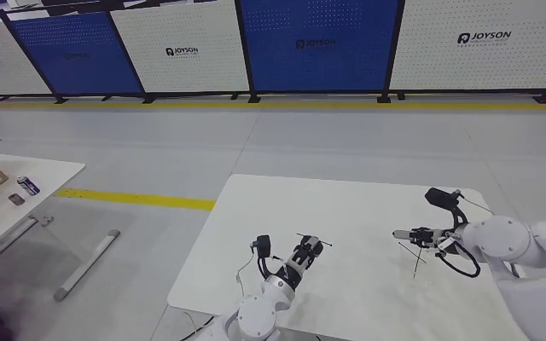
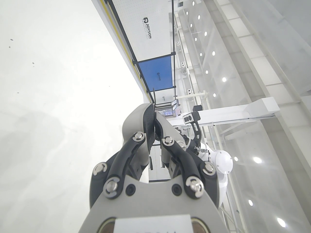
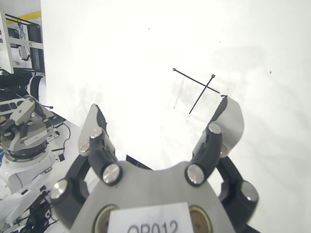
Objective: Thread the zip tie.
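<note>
My left gripper (image 1: 312,245) hovers over the near middle of the white table (image 1: 358,205). In its wrist view this gripper (image 2: 154,109) is shut on a thin black zip tie (image 2: 153,95), whose short end sticks out past the fingertips. From above, that zip tie (image 1: 300,235) shows as a fine line across the gripper. My right gripper (image 1: 403,234) is at the table's right side. Its own view shows the right gripper (image 3: 160,105) open, just short of two black zip ties (image 3: 201,88) lying crossed on a clear plate (image 3: 179,98). One fingertip (image 3: 224,101) is close to the end of a tie.
The table's left edge (image 1: 200,247) drops to the grey floor, where a metal bar (image 1: 85,264) lies. A second white table (image 1: 43,170) with a can (image 1: 27,185) stands at the far left. Blue and white panels (image 1: 316,43) line the back.
</note>
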You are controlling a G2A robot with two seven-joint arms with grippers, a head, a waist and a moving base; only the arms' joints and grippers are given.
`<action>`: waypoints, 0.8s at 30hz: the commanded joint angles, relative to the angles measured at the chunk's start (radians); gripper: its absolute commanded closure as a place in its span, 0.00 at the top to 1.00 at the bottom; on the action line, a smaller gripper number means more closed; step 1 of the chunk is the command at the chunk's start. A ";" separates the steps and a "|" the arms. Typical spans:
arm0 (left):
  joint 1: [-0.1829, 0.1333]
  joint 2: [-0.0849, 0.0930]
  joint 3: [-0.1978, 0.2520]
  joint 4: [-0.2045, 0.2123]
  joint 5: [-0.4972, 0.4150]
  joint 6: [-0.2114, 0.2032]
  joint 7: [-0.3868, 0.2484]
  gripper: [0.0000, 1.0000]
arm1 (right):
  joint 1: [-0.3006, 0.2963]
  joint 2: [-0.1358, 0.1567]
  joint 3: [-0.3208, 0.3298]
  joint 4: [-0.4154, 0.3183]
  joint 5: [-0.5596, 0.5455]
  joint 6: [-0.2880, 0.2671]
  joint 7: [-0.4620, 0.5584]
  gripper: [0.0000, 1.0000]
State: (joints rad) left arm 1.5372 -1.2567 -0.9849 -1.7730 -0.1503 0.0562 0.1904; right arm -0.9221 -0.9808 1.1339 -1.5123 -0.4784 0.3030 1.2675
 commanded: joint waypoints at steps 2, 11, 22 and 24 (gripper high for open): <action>0.000 0.000 0.000 0.000 0.000 0.000 0.000 0.00 | -0.001 0.000 0.001 -0.001 0.001 0.001 -0.002 1.00; 0.000 0.000 0.000 0.000 0.000 0.000 0.000 0.00 | 0.010 0.003 -0.036 0.006 -0.086 0.022 0.073 1.00; 0.000 0.000 0.000 0.000 0.000 0.000 0.000 0.00 | 0.038 0.000 -0.065 0.013 -0.133 0.037 0.107 1.00; 0.000 0.000 0.000 0.000 0.000 0.000 0.000 0.00 | 0.026 0.001 -0.071 0.013 -0.138 0.002 0.092 1.00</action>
State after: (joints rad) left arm 1.5372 -1.2567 -0.9849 -1.7730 -0.1503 0.0562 0.1904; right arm -0.8881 -0.9805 1.0672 -1.4999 -0.6120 0.3345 1.3702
